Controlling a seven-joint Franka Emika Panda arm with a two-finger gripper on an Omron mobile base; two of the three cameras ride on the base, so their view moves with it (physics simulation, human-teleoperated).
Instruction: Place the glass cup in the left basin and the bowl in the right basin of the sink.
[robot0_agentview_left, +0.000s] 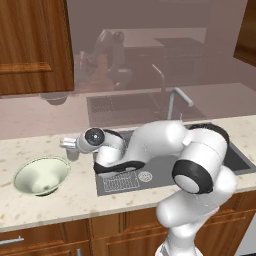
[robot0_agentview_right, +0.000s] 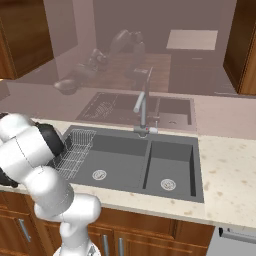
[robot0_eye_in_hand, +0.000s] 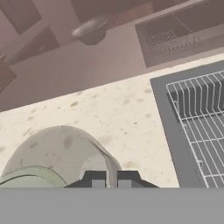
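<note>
Translucent glass cup (robot0_agentview_left: 73, 153) pinched in the closed tool (robot0_agentview_left: 67, 145), beside the bowl (robot0_agentview_left: 41, 176) on the counter (robot0_agentview_left: 75, 197)

Bowl (robot0_eye_in_hand: 48, 162) cut off by hand view's bottom edge; arm hides part of left basin (robot0_agentview_left: 150, 175)

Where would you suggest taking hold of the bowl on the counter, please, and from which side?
Probably by its thin rim, coming down from above. The bowl sits upright on the counter left of the sink, mouth open upward, far too wide to span, so one finger inside and one outside the wall suits it. The sink-side rim looks nearest the gripper.
</note>
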